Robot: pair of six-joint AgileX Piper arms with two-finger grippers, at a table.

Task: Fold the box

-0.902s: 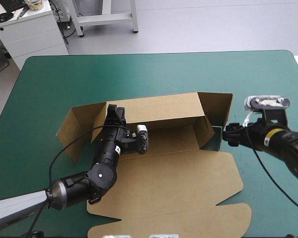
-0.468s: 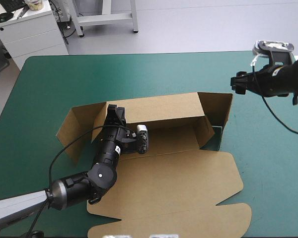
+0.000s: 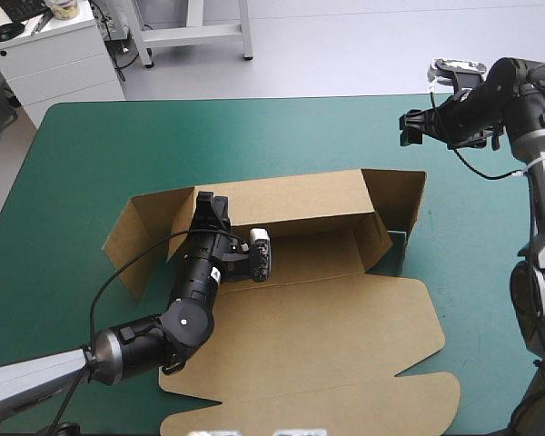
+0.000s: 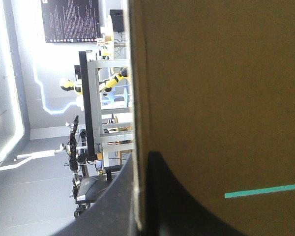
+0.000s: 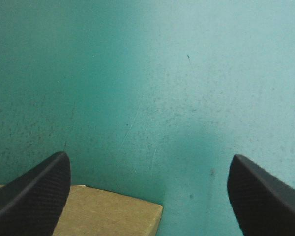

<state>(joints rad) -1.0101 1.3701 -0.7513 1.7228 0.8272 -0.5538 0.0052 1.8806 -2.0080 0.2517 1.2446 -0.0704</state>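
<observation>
Cover (image 5: pixel 187 73), box (image 5: pixel 98 214) corner beneath right tool (image 5: pixel 148 160)

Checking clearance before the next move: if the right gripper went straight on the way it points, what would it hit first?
Probably the bare teal-green cover. The right gripper, open, sees only cover ahead in its wrist view, a corner of the brown box nearer, by its fingers. Depth is unclear.
</observation>
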